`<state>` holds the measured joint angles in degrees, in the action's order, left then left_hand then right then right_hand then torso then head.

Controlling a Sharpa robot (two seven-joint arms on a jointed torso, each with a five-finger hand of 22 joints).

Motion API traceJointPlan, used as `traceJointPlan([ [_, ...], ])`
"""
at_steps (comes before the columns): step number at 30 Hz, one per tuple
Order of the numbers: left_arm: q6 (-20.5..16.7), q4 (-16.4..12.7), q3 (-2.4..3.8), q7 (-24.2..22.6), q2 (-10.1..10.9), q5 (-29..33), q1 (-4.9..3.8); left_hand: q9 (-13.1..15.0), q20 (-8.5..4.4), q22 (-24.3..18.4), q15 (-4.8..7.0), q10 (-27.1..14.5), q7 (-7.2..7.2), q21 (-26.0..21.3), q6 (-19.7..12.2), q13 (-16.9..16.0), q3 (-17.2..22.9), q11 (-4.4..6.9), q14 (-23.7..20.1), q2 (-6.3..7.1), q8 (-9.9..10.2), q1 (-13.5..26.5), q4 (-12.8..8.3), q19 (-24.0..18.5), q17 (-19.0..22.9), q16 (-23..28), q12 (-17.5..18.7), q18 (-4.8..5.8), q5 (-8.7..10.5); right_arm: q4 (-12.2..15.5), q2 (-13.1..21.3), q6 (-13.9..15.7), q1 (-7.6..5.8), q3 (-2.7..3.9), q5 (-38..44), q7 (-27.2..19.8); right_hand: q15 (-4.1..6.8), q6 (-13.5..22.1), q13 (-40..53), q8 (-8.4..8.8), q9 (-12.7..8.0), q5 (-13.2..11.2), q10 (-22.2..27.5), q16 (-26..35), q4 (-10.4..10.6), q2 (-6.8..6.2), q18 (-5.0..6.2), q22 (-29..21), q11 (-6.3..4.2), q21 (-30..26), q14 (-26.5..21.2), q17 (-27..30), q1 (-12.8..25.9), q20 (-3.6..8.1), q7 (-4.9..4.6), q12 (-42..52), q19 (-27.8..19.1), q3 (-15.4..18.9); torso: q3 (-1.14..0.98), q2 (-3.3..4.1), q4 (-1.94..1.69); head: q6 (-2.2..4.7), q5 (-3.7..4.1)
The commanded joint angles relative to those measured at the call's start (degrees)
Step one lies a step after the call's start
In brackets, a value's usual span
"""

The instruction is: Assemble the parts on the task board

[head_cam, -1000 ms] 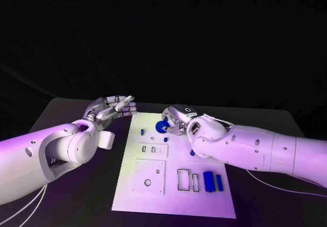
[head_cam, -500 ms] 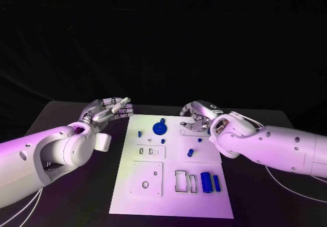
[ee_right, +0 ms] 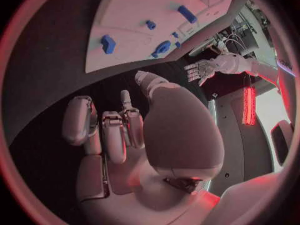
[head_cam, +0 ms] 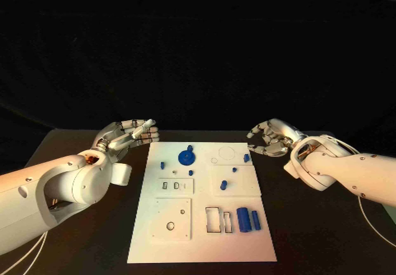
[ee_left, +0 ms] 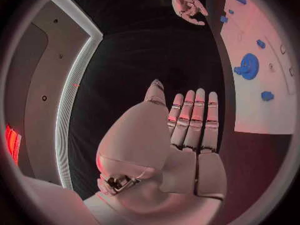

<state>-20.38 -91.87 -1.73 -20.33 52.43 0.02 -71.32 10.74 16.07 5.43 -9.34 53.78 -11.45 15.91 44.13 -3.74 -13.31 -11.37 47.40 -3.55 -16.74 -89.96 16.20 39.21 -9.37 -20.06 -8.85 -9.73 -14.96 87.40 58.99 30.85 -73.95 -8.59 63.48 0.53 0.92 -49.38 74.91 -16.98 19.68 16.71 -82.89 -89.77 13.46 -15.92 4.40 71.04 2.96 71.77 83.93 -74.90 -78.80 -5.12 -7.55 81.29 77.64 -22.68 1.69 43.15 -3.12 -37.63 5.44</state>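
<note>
The white task board (head_cam: 202, 240) lies in the middle of the black table. A blue round part (head_cam: 187, 155) sits near its far edge, with several small blue parts around it, such as a peg (head_cam: 224, 184) and a block (head_cam: 246, 157). Two blue bars (head_cam: 244, 219) lie near the front right. My left hand (head_cam: 132, 134) hovers just off the board's far left corner, fingers straight and holding nothing. My right hand (head_cam: 270, 139) hangs off the far right corner, fingers loosely bent and empty. The left wrist view shows the left hand (ee_left: 187, 130), the round part (ee_left: 248, 66) and the right hand (ee_left: 187, 2).
Two square inset plates (head_cam: 177, 185) (head_cam: 173, 219) and rectangular slots (head_cam: 218, 219) occupy the board's left and front. Bare black table (head_cam: 321, 229) lies on both sides. In the right wrist view the right hand (ee_right: 119, 130) is over dark table beside the board (ee_right: 144, 5).
My right hand has left the blue round part on the board and drawn back to the right, off the board. The left hand has hardly moved. The camera has shifted.
</note>
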Motion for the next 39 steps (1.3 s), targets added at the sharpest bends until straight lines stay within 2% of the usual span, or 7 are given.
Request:
traceJointPlan([
  [1, 1.77, 0.1, -0.01, -0.75, -0.17, -0.23, 0.01, 0.02, 0.01, -0.1, -0.44, 0.5, -2.04, -0.22, -0.31, -0.05, -0.65, -0.14, 0.07, -0.35, 0.17, 0.41, 0.03, -0.59, -0.1, 0.37, 0.33, -0.59, 0.76, -1.45, 0.37, -3.65, 0.97, -0.13, 1.1, -3.42, 0.18, -0.08, 4.95, 0.28, -0.1, 0.39, 0.34, 0.02, -0.3, -0.2, 0.92, -0.01, -0.1, -0.35, 5.84, -14.14, -0.1, 0.09, -0.09, -0.24, -0.18, 0.33, -0.3, -0.09, 0.18, -0.02, 0.51],
  [6, 1.98, 0.27, -0.03, -0.82, -0.17, -0.36, 0.04, 0.04, 0.02, -0.14, -0.46, 0.54, -2.06, -0.24, -0.32, -0.06, -0.9, -0.16, 0.08, -0.35, 0.15, 0.46, 0.02, -0.63, -0.11, 0.5, 0.43, -0.6, 1.11, -3.11, 0.14, -4.39, 2.18, -0.18, 2.43, -3.48, 0.01, 0.31, 4.92, 0.59, -0.28, 0.33, 0.37, 0.01, -0.45, -0.28, 0.89, 0.04, 0.12, -0.36, 5.86, -14.21, 0.01, 0.0, -0.32, -0.26, -0.15, 0.69, -0.5, 0.01, 0.15, -0.17, 0.51],
  [9, 2.04, 0.38, -0.05, -0.81, -0.17, -0.4, 0.07, 0.04, 0.02, -0.14, -0.46, 0.54, -2.06, -0.24, -0.32, -0.06, -0.9, -0.16, 0.08, -0.35, 0.15, 0.46, 0.02, -0.63, -0.11, 0.5, 0.43, -0.6, 1.11, -4.0, -0.27, -4.19, 2.75, -0.2, 3.04, -3.22, -0.08, 0.57, 4.92, 0.79, -0.4, 0.37, 0.36, 0.0, -0.55, -0.13, 0.88, 0.08, 0.2, -0.36, 5.86, -14.22, -0.03, -0.06, -0.41, -0.25, -0.13, 0.76, -0.35, 0.03, 0.0, -0.3, 0.69],
  [13, 1.98, 0.46, -0.07, -0.8, -0.19, -0.42, 0.09, 0.04, 0.03, -0.15, -0.46, 0.56, -2.06, -0.24, -0.32, -0.06, -0.97, -0.16, 0.08, -0.35, 0.14, 0.47, 0.02, -0.64, -0.12, 0.54, 0.46, -0.6, 1.18, -4.92, -1.0, -4.28, 3.29, -0.2, 3.61, -2.93, -0.15, 0.88, 4.87, 1.01, -0.53, 0.46, 0.4, 0.0, -0.7, 0.09, 0.85, 0.19, 0.28, -0.29, 5.86, -14.22, -0.21, -0.13, -0.51, -0.29, -0.05, 0.72, -0.49, 0.09, -0.06, -0.38, 0.88],
  [19, 1.85, 0.49, -0.08, -0.8, -0.15, -0.43, 0.1, 0.05, 0.03, -0.18, -0.46, 0.6, -2.08, -0.24, -0.35, -0.06, -1.17, -0.17, 0.11, -0.41, 0.13, 0.56, 0.05, -0.65, -0.14, 0.62, 0.54, -0.6, 1.45, -5.95, -2.24, -4.55, 4.07, -0.21, 3.88, -2.66, -0.25, 1.35, 4.85, 1.34, -0.72, 0.48, 0.42, -0.01, -0.84, 0.16, 0.84, 0.25, 0.41, -0.28, 5.88, -14.28, -0.27, -0.21, -0.64, -0.29, -0.01, 0.85, -0.5, 0.14, 0.05, -0.59, 0.64],
  [29, 1.52, 0.56, -0.08, -0.23, -0.14, -0.45, 0.11, 0.05, 0.04, -0.19, -0.47, 0.61, -2.09, -0.23, -0.36, -0.06, -1.24, -0.17, 0.13, -0.47, 0.13, 0.59, 0.07, -0.65, -0.15, 0.66, 0.58, -0.61, 1.53, -7.57, -4.28, -4.73, 4.87, -0.21, 3.84, -2.63, -0.31, 1.48, 4.98, 1.46, -0.82, 0.74, 0.32, -0.06, -0.91, 0.39, 0.78, 0.49, 0.46, -0.07, 5.92, -14.46, -0.36, -0.27, -0.71, -0.16, 0.17, 0.8, -0.36, 0.07, -0.05, -0.89, 0.42],
  [39, 1.49, 0.62, -0.08, 0.0, -0.14, -0.46, 0.12, 0.05, 0.04, -0.19, -0.46, 0.62, -2.08, -0.23, -0.37, -0.06, -1.26, -0.17, 0.14, -0.55, 0.13, 0.6, 0.08, -0.64, -0.16, 0.68, 0.6, -0.61, 1.5, -9.05, -5.63, -4.35, 5.28, -0.19, 3.79, -2.64, -0.41, 0.7, 5.2, 1.33, -0.98, 1.27, 0.14, -0.06, -1.54, 1.7, 0.73, 0.87, 0.54, 0.18, 5.92, -14.46, -1.15, -0.42, -0.81, 0.1, 0.48, -0.55, -0.3, 0.04, -0.02, -0.87, 0.06],
])
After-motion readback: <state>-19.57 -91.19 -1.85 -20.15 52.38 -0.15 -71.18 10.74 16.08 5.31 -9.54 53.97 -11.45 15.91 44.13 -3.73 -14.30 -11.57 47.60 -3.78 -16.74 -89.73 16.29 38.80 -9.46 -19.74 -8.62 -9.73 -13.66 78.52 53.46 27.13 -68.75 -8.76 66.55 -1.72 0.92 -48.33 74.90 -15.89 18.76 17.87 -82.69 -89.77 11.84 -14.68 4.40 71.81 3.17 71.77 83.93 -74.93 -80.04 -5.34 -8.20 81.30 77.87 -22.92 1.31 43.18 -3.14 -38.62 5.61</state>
